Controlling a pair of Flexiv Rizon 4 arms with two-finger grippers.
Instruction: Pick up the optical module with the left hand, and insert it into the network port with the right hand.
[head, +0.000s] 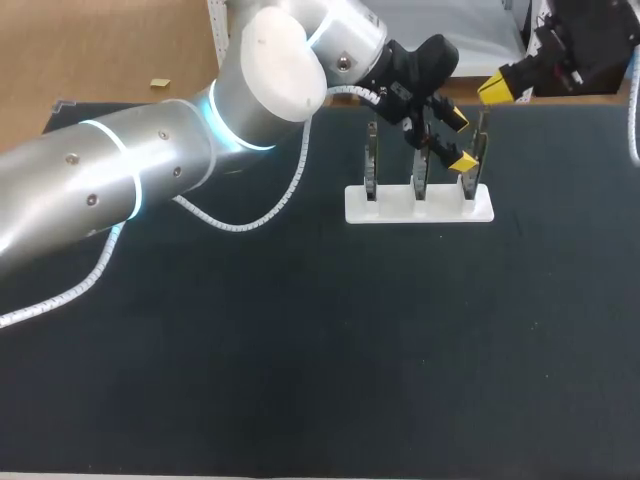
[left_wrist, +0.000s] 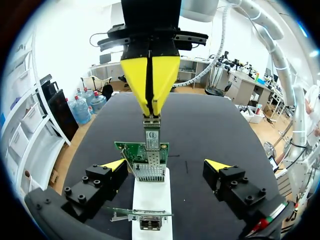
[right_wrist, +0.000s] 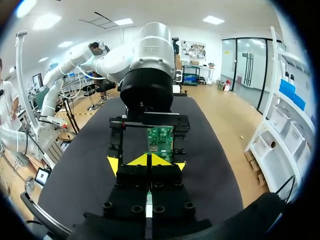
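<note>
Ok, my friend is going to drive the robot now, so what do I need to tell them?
Left gripper: open and empty, with one finger on each side of the green card that stands in the white stand.
Right gripper: shut and empty, its tips against the optical module, whose free end meets the network port on that card.
Done: the module is picked up and now sits in the port.
Left: push it fully in, then back the right gripper away. How deep it already sits cannot be seen.
</note>
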